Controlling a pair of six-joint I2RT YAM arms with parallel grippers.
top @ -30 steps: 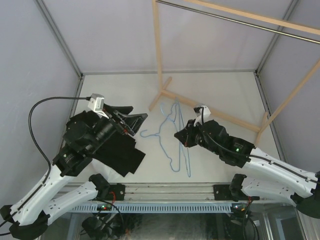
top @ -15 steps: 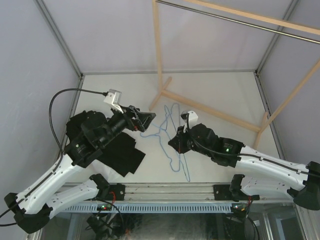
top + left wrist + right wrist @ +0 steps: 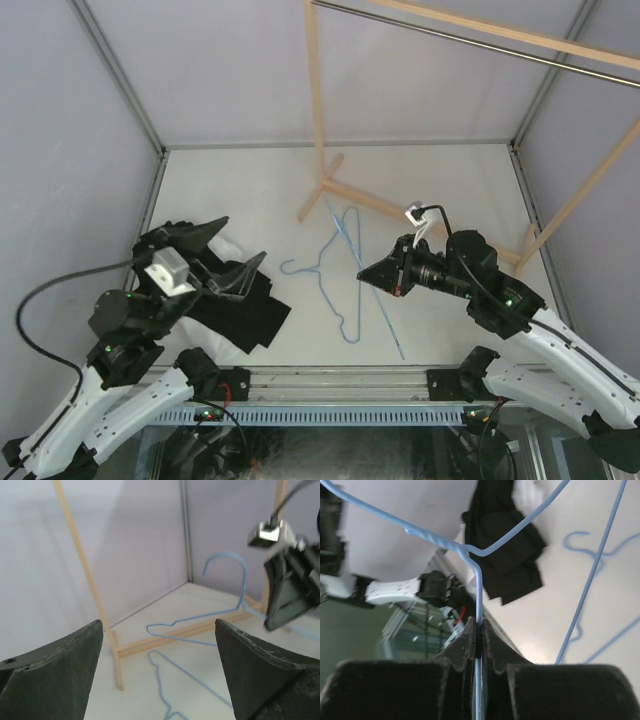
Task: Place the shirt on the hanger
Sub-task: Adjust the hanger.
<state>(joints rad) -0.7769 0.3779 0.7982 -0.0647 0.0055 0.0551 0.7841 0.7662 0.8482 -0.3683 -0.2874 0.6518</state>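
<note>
My left fingers stand wide apart with nothing between them, hanging over the near left of the worktop, high above the black garment that lies crumpled there. That black garment is the shirt, partly hidden under my left arm, so I cannot tell how it lies. My right fingers are pinched tight on the thin wire of a blue hanger, which is lifted off the worktop near the middle; from the left wrist view its hook stands up in the air beside my right fingers, and from above its long straight bar slants down toward the near edge. A second hanger, also blue wire, lies flat on the worktop between my 2 arms, its hook pointing toward the black garment. Behind both hangers stands a wooden rack with its foot on the worktop and a metal rail running across the top.
</note>
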